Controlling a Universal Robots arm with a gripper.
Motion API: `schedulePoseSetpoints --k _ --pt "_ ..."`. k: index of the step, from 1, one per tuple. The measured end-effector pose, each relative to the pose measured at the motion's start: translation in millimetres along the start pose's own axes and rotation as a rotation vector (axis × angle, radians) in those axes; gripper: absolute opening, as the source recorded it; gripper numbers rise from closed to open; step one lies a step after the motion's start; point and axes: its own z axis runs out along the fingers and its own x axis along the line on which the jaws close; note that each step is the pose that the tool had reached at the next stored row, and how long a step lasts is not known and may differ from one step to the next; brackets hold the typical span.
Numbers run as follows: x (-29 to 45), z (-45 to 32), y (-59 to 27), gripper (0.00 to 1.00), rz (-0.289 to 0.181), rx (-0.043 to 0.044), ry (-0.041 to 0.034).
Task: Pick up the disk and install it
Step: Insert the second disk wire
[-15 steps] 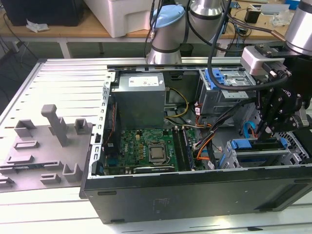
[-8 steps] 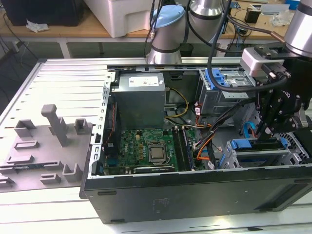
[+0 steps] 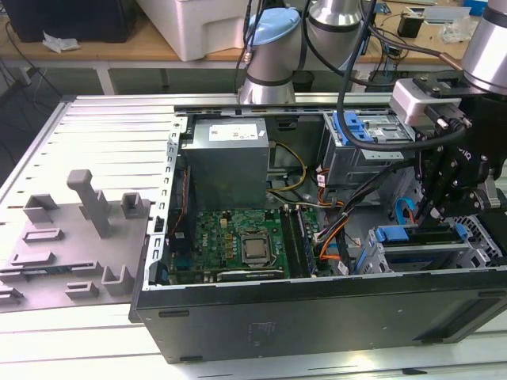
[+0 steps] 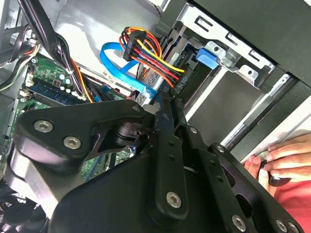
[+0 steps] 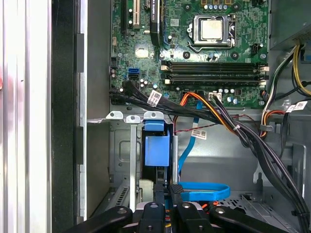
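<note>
A: Bench status? Big items first.

B: Slatted metal table (image 3: 103,134) carrying the open PC case (image 3: 317,317), side panel off. Grey fixture plate (image 3: 71,253) lies just beside the case, on the exterior view's left.

A: Inside the case?

B: Power supply (image 3: 226,158) at the back. Motherboard (image 3: 230,237) in front of it, CPU in its socket (image 5: 211,29). Silver drive cage (image 3: 412,257) sits at the front corner, on the exterior view's right.

A: Where's the disk?

B: The disk (image 3: 420,236) is standing on edge in that cage, blue bracket facing up. Not in the air, not on the table. The first wrist view has it in the slot, bracket end on.

A: Claw?

B: Gripper (image 3: 434,210) is straight over the disk. Fingers are drawn narrow, nearly together, in both wrist views, w/ tips right at the disk's upper edge. Can't tell if they touch it.

A: Small stuff?

B: Blue flat cable (image 5: 199,190) looped on the case floor beside the cage. Orange/yellow/red wire bundle (image 4: 150,56) near the fingers. A person's hand (image 4: 286,158) rests at the case's outer edge in the second wrist view.
</note>
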Motion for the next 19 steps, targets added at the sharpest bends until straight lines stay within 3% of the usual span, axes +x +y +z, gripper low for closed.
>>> schedulePoseSetpoints --k 19 --pt "-0.1 1.3 -0.1 0.16 -0.014 0.0009 -0.0001"
